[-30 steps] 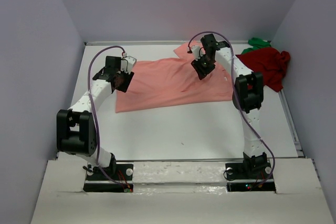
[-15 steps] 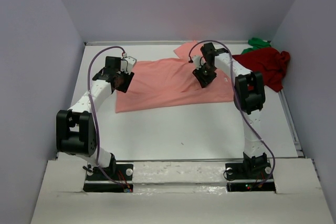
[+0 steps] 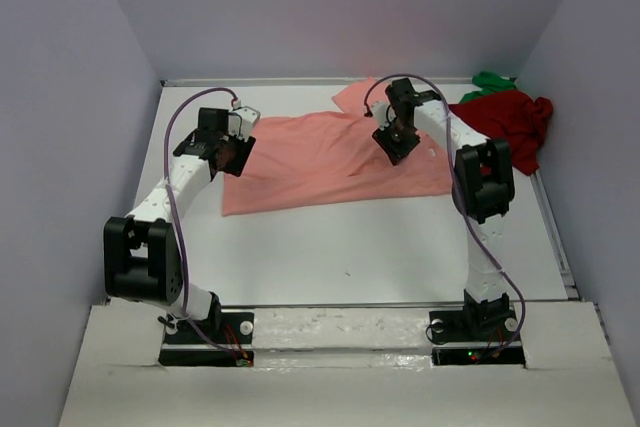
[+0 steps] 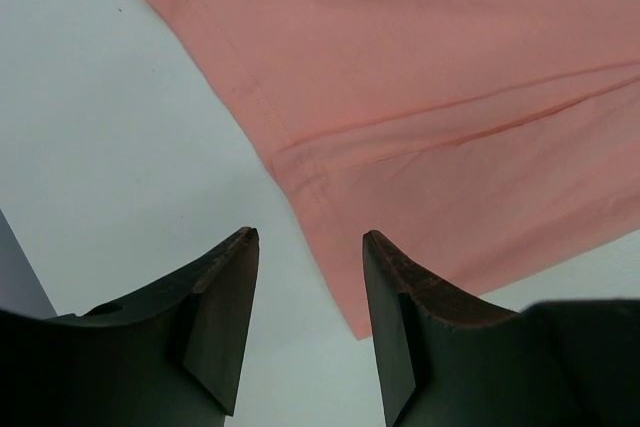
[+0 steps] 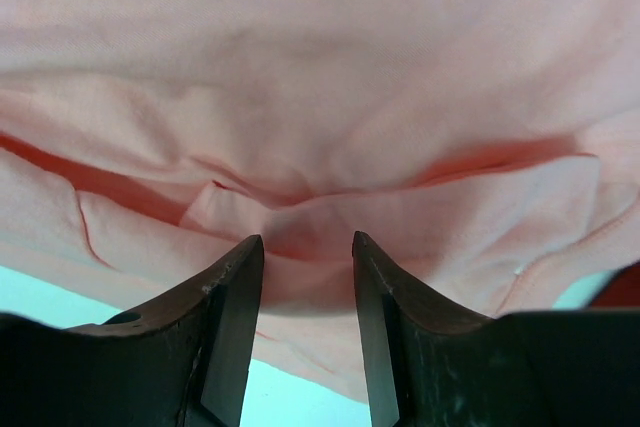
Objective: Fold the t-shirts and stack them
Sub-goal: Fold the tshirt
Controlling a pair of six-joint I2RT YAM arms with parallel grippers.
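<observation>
A salmon-pink t-shirt (image 3: 320, 159) lies spread out on the white table (image 3: 350, 247), with one sleeve (image 3: 352, 95) reaching toward the back. My left gripper (image 3: 230, 153) hangs open over the shirt's left edge. In the left wrist view its fingers (image 4: 310, 237) straddle the hem (image 4: 300, 162) near a corner, with nothing between them. My right gripper (image 3: 398, 144) is open low over the shirt's right half. Bunched pink folds (image 5: 300, 197) lie just ahead of its tips (image 5: 305, 239). A dark red t-shirt (image 3: 510, 125) and a small green crumple (image 3: 492, 80) sit at the back right.
Lavender walls close in the table on the left, back and right. A raised rim (image 3: 558, 237) runs along the table's right side. Both arm bases (image 3: 205, 332) stand on the white ledge at the near edge. Purple cables loop above each wrist.
My right gripper has shifted a little right and toward the near side over the pink shirt, and its elbow swung right. The left gripper has barely moved.
</observation>
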